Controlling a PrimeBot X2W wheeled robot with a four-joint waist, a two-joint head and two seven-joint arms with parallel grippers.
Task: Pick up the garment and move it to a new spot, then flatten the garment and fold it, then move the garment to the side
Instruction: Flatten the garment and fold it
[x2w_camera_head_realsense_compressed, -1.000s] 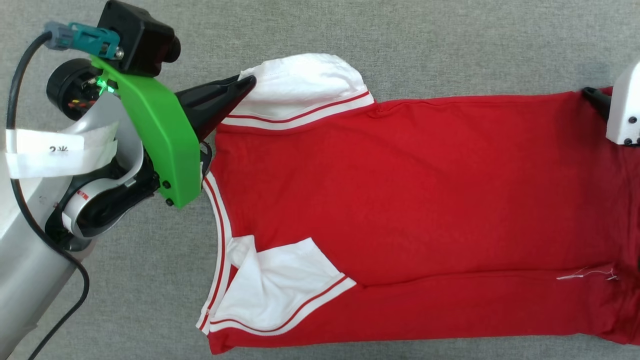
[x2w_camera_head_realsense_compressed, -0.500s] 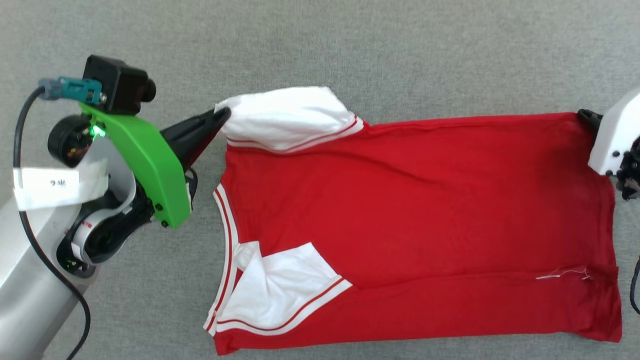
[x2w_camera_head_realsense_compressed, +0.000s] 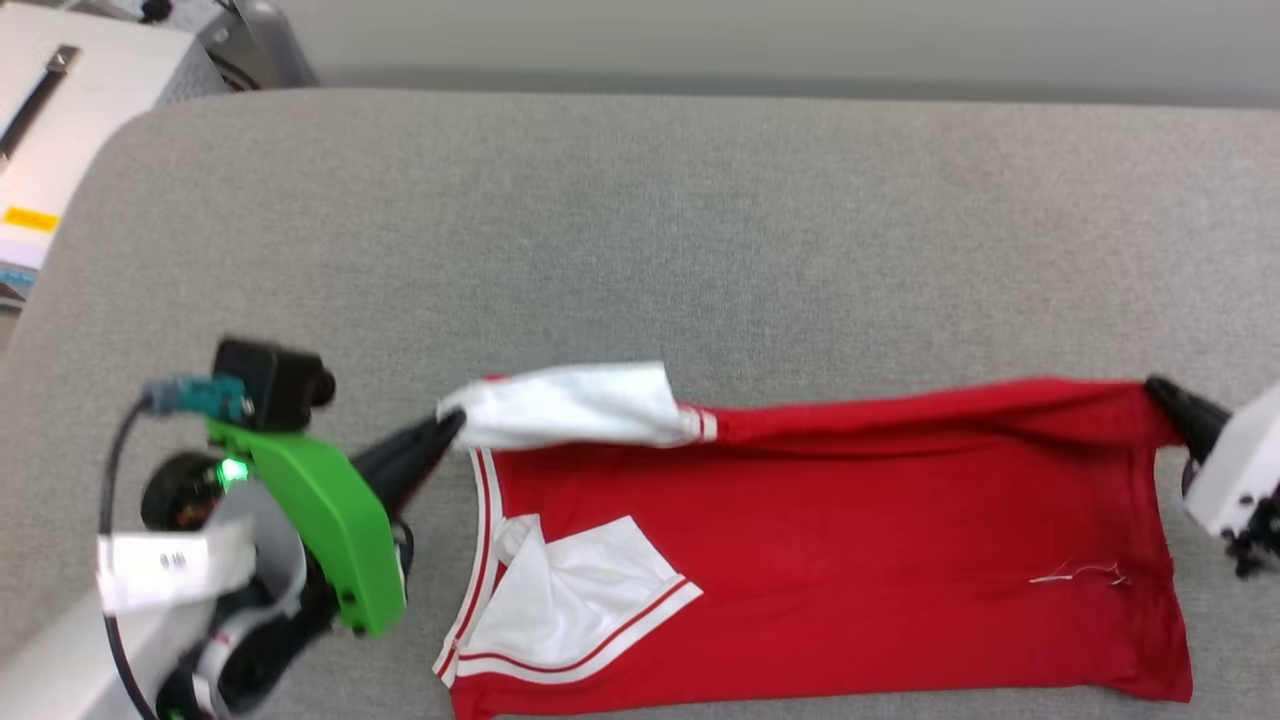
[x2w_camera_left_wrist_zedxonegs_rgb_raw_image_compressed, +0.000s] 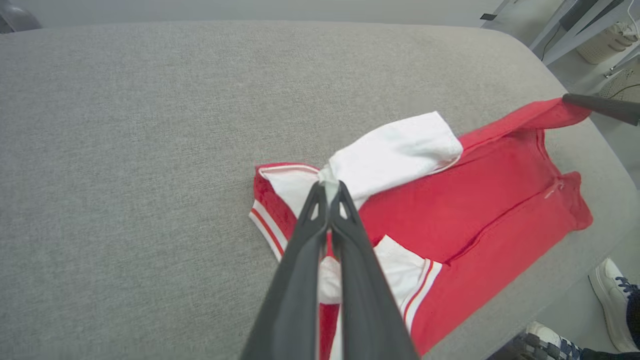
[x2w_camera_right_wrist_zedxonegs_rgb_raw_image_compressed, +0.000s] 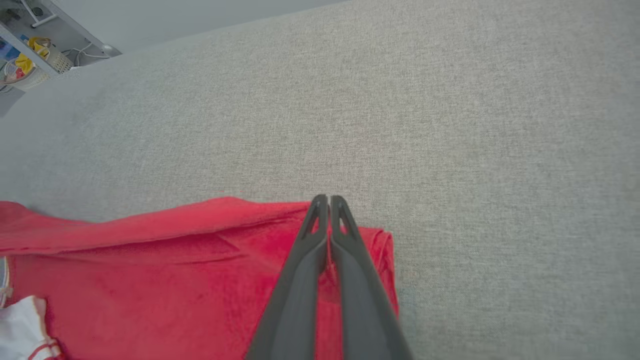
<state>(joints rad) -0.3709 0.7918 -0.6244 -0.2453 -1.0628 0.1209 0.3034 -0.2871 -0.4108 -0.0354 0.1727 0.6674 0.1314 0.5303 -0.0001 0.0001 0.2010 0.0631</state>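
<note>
The garment (x2w_camera_head_realsense_compressed: 850, 570), a red T-shirt with white sleeves, lay lengthwise on the near part of the grey fabric-covered counter (x2w_camera_head_realsense_compressed: 700, 230), its far edge raised and pulled taut. The left hand (x2w_camera_head_realsense_compressed: 452, 425) was clenched on the far white sleeve (x2w_camera_head_realsense_compressed: 570, 405); the right hand (x2w_camera_head_realsense_compressed: 1158, 390) was clenched on the far hem corner (x2w_camera_head_realsense_compressed: 1125, 405).

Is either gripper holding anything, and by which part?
Both hold the garment: the left gripper pinches the far white sleeve at its end, and the right gripper pinches the far hem corner.
</note>
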